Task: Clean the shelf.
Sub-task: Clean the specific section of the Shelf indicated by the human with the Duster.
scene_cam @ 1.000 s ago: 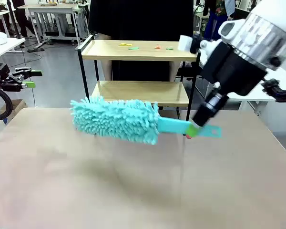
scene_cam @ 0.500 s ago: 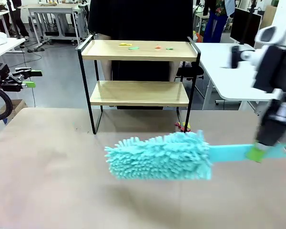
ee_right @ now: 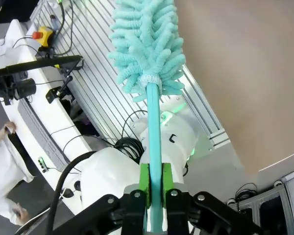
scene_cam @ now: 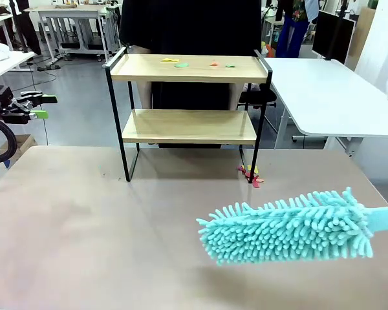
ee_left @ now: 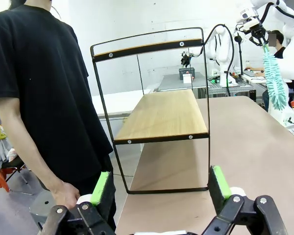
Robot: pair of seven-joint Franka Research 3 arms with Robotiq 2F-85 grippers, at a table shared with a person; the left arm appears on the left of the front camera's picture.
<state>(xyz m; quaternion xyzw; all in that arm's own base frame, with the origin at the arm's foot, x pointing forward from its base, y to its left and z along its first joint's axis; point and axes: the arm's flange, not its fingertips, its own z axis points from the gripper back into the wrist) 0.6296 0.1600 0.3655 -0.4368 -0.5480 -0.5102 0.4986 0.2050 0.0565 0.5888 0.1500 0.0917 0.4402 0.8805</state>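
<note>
The shelf [scene_cam: 187, 126] is standing at the far edge of our table [scene_cam: 84, 226]. Our right gripper [ee_right: 155, 178] is clamping the handle of a teal duster [scene_cam: 288, 226], holding it over the table's near right. Our left gripper [ee_left: 159, 183] is waiting with fingers apart, empty. Coloured scraps [scene_cam: 181, 63] are lying on the shelf's top board.

teal duster [scene_cam: 291, 226], blk-frame wood shelf [scene_cam: 149, 68]
</note>
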